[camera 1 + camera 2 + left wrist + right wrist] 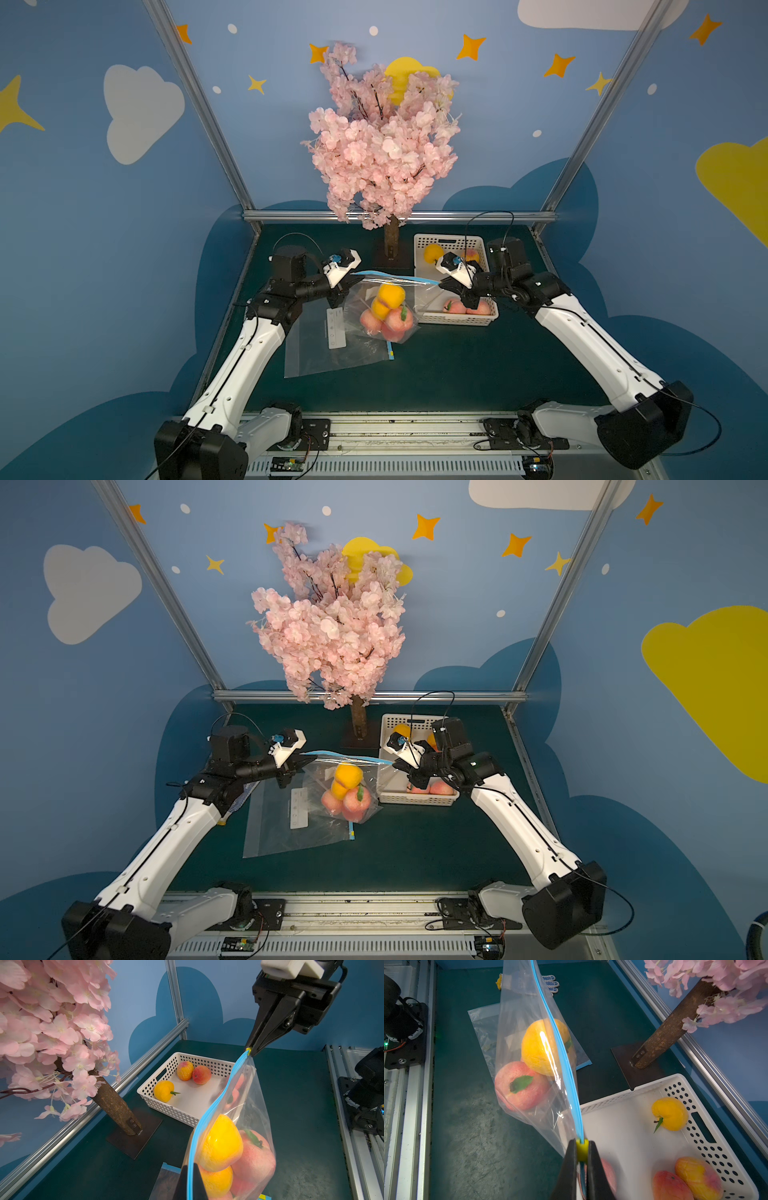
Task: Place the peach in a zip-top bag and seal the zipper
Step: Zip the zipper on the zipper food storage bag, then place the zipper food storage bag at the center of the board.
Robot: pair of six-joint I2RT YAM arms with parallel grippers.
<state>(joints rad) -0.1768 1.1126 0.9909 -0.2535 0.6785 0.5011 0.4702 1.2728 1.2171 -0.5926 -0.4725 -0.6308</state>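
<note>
The peaches [401, 322] sit low in the bag [415, 299], held up between both claws: the left claw [190, 1169] is clamped on the zipper [220, 1095] at its left end, the right claw [581, 1146] on the yellow slider [248, 1050]. Their weight could pull the strip from either pinch, spilling fruit beside the basket [457, 319].

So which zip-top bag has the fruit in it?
The raised bag, held by its blue zipper between the left hand and right hand; the other bag lies flat on the table.
</note>
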